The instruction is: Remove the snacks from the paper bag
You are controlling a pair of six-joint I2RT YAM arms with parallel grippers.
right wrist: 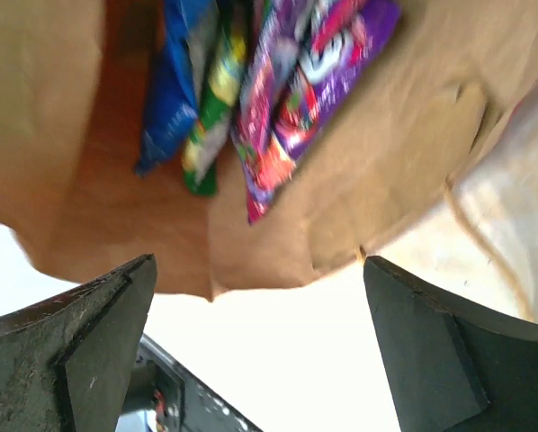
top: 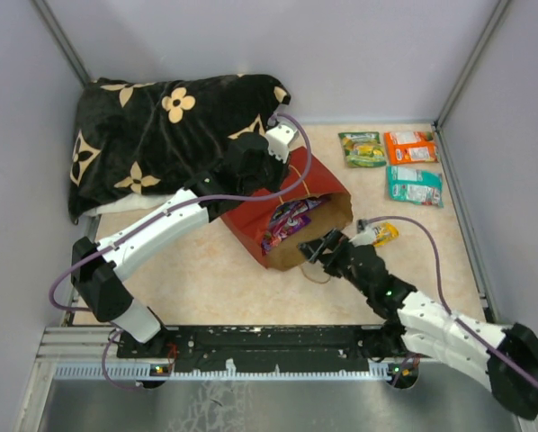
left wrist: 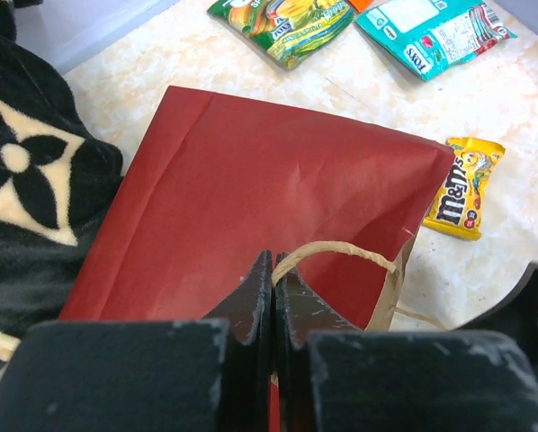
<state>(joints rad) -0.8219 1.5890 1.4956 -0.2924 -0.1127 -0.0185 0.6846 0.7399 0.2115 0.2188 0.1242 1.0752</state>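
1. On the worktop [top: 206, 270], beside the black pillow [top: 161, 135], the paper bag [top: 251, 220] lies on its side.
2. Left gripper [left wrist: 273, 270]: jaws clenched on the bag's handle [left wrist: 341, 250].
3. Right gripper [right wrist: 258, 265]: jaws released, at the bag's mouth.
4. Purple packets [right wrist: 296, 90] lie inside the bag; M&M's pack [left wrist: 462, 184] lies just beside it.

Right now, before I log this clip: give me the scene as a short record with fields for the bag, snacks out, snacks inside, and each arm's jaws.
bag: red, on its side, mouth facing the right jaws
left jaws: shut on the handle
right jaws: open at the bag's mouth, holding nothing
out of bag: green packet, orange packet and teal packet at far right; M&M's pack near the mouth
inside bag: purple packets, blue packet, green-yellow packet
other: pillow far left, behind the bag
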